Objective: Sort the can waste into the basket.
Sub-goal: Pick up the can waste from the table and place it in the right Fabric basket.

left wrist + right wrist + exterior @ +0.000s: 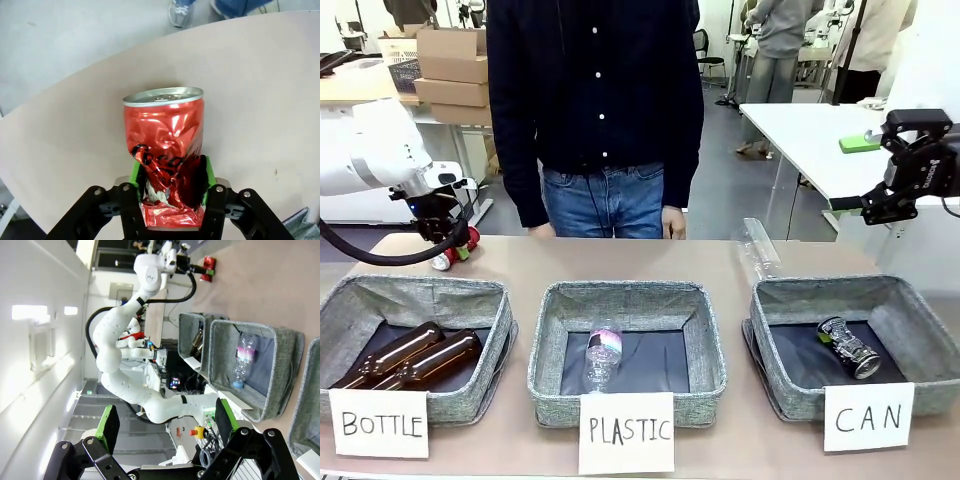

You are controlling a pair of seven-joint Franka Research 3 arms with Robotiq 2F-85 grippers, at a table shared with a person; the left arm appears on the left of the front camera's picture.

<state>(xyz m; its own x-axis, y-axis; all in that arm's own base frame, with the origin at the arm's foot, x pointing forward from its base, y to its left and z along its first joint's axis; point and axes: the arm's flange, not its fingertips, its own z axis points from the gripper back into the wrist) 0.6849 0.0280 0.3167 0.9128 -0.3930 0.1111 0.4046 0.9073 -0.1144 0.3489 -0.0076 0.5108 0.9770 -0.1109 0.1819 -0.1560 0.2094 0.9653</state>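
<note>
So from the front, the red can is being pinched by the left tool at the far left corner of the tabletop, just behind the BOTTLE basket, where two brown bottles are being kept. Whether the can is touching the tabletop can't be told from here. The black can is being held in the CAN basket at the right end of the row, lying on its dark lining, so the two cans are well apart. A clear bottle is being carried by the PLASTIC basket in the middle. The right tool is being held up in the air above the far right side, near nothing. A person is being seen at the far edge, with a hand being rested there. In the left wrist view, the crumpled lower part of the red can is being squeezed between the green pads, and its silver top is being pointed away from the camera, with bare tabletop behind it. In the right wrist view, the fingers are being kept spread wide with nothing between them. The left arm is being shown across the way, with the red can at its end.
</note>
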